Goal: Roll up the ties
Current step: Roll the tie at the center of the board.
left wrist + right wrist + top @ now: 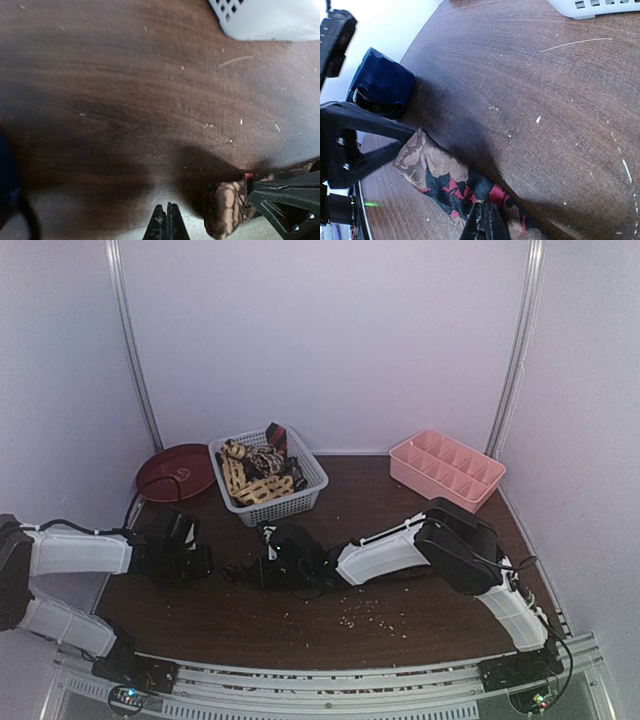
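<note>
Overall, white walls are enclosing a crumb-speckled table carrying one basket. Right gripper is pinching one tie; left gripper is hanging closed, empty.

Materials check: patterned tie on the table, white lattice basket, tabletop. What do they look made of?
Brown-and-red patterned tie: soft woven fabric, seemingly; it folds and lies limp.
White lattice basket: moulded plastic, likely; smooth walls, uniform square holes.
Dark brown tabletop: wood or wood-look laminate; streaked grain, fine scratches, slight sheen.
</note>
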Action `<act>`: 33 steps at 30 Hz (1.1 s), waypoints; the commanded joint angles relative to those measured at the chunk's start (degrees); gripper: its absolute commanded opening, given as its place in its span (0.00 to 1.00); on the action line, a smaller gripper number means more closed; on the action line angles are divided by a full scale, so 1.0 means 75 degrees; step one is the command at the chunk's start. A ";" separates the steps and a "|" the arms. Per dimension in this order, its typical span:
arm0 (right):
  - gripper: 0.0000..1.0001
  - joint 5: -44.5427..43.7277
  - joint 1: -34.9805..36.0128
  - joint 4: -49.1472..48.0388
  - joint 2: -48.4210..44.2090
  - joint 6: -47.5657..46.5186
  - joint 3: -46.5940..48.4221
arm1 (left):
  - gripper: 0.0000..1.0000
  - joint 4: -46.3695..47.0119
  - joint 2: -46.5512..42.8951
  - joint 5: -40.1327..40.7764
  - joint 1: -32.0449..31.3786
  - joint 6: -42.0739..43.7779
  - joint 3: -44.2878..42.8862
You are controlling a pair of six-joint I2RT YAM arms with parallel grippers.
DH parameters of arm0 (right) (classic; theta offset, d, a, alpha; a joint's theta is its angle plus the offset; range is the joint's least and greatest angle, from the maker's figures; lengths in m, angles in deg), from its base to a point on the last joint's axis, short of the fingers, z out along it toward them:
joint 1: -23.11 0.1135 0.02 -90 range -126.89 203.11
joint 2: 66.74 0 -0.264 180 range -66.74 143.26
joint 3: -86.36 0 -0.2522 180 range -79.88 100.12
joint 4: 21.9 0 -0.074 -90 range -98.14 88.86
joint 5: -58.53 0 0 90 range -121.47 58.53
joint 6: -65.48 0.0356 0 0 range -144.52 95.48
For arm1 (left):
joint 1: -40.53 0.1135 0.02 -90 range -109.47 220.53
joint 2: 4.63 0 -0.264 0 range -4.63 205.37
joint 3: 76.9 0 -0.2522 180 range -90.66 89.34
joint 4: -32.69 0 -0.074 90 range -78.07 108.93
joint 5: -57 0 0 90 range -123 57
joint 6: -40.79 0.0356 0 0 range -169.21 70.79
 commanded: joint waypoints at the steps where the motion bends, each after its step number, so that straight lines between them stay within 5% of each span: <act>1: 0.00 -0.0184 0.0047 0.0377 -0.0157 -0.0021 -0.0295 | 0.00 0.1171 0.0442 -0.0869 -0.0028 0.0203 -0.0025; 8: 0.00 0.0068 0.0048 0.0071 -0.0368 0.0058 -0.0483 | 0.00 0.2687 0.0713 -0.2086 -0.0128 0.0135 0.0290; 33: 0.06 0.0178 0.0069 -0.0355 -0.1211 0.0534 -0.1371 | 0.00 0.3621 0.1310 -0.2371 -0.0648 -0.0115 0.0470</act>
